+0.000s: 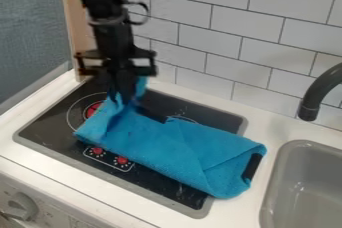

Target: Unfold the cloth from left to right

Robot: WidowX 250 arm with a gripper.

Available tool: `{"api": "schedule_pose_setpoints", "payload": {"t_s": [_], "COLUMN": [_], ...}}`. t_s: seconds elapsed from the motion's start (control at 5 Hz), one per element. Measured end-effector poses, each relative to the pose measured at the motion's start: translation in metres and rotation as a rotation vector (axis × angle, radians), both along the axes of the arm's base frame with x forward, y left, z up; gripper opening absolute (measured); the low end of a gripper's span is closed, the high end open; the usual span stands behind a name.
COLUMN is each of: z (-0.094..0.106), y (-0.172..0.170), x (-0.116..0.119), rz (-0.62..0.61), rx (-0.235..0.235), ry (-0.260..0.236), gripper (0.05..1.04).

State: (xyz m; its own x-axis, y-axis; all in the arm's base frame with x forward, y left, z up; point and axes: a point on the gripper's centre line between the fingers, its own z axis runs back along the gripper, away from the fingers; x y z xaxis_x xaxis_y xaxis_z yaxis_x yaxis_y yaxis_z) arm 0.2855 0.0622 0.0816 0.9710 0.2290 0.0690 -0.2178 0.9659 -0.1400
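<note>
No readable text, labels, brands, numbers or signs.

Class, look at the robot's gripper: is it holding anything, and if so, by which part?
Yes: the gripper holds the blue cloth by its upper-left end, bunched up above the stove.

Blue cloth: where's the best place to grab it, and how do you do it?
I'd pinch the blue cloth by its raised left end, coming from above. That bit bunches up in a peak at the gripper, so it should be easier to pinch than the folded part lying low across the stovetop.
</note>
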Motion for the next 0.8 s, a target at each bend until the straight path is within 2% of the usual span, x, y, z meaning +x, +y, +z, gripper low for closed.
{"api": "schedule_pose_setpoints", "payload": {"t_s": [0.2, 0.4, 0.6, 0.8], "z": [0.008, 0.003, -0.01, -0.024], "y": [0.025, 0.046, 0.074, 0.088], "x": [0.001, 0.001, -0.003, -0.006], "rz": [0.013, 0.027, 0.049, 0.031], "rx": [-0.003, -0.002, 0.018, 0.017], "ry": [-0.015, 0.022, 0.077, 0.112], "gripper": [0.056, 0.056, 0.056, 0.056]}}
